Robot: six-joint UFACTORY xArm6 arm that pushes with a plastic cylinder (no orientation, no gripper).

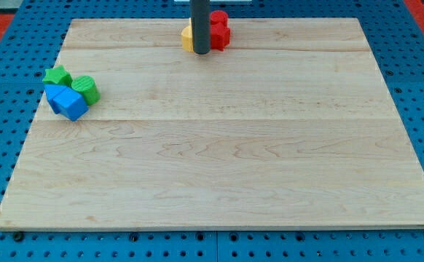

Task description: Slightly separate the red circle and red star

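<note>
Two red blocks touch each other at the view's top centre. The upper one (220,18) looks round. The lower one (221,36) has notched edges like a star. My dark rod comes down just left of them and hides their left sides. My tip (201,52) rests on the board against the lower left of the red pair. A yellow block (187,38) lies right beside the rod on its left, partly hidden, so its shape is unclear.
At the view's left edge a green star (56,75), a green cylinder (86,88) and a blue block (68,102) sit clustered together. The wooden board (219,160) lies on a blue pegboard table (1,109).
</note>
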